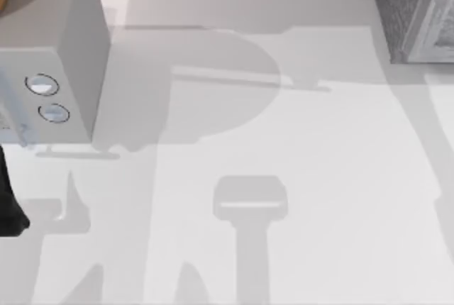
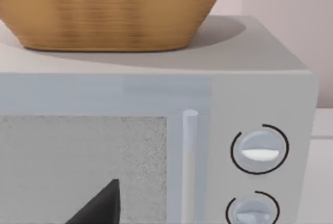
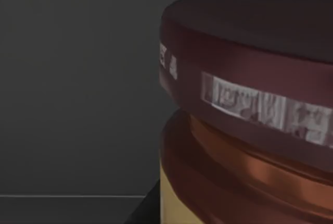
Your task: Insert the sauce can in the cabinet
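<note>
The sauce can [image 3: 244,120] looms very close in the right wrist view, with its dark maroon top, a pale printed band and an orange-yellow side below. Behind it is a flat dark grey surface. The cabinet [image 1: 418,7], dark grey and speckled with a paler framed front, stands at the table's far right corner in the top view. My left arm [image 1: 8,202] rests at the table's left edge, in front of the light-grey box with dials.
A smooth light-grey box with two round dials [image 1: 50,57] stands at the far left, with a woven basket [image 2: 109,10] on top of it. The white table [image 1: 298,142] between the two boxes carries only shadows.
</note>
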`<action>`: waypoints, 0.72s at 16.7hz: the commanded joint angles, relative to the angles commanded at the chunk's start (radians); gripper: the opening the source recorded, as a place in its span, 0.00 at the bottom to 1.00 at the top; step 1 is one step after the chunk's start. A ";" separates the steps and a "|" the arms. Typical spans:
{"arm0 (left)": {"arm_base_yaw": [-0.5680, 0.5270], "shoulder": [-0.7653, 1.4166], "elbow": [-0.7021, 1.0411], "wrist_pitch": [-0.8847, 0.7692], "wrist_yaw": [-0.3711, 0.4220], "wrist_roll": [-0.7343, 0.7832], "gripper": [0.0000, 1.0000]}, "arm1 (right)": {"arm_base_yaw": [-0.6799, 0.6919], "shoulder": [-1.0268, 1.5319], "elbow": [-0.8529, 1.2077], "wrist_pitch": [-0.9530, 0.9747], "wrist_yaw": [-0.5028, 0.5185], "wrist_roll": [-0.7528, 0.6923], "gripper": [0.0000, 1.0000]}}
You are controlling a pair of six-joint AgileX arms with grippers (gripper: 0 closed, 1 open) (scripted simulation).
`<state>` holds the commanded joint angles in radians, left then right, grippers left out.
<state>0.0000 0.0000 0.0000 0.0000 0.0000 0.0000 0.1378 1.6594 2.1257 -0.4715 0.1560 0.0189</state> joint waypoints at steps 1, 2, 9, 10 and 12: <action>0.000 0.000 0.000 0.000 0.000 0.000 1.00 | -0.004 0.023 0.019 0.004 -0.004 0.000 0.00; 0.000 0.000 0.000 0.000 0.000 0.000 1.00 | -0.007 0.046 0.039 0.007 -0.007 0.000 0.00; 0.000 0.000 0.000 0.000 0.000 0.000 1.00 | -0.034 0.203 0.169 0.034 -0.032 0.000 0.00; 0.000 0.000 0.000 0.000 0.000 0.000 1.00 | -0.035 0.207 0.173 0.036 -0.034 0.000 0.00; 0.000 0.000 0.000 0.000 0.000 0.000 1.00 | -0.035 0.207 0.173 0.036 -0.034 0.000 0.00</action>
<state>0.0000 0.0000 0.0000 0.0000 0.0000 0.0000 0.1027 1.8668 2.2984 -0.4359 0.1220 0.0186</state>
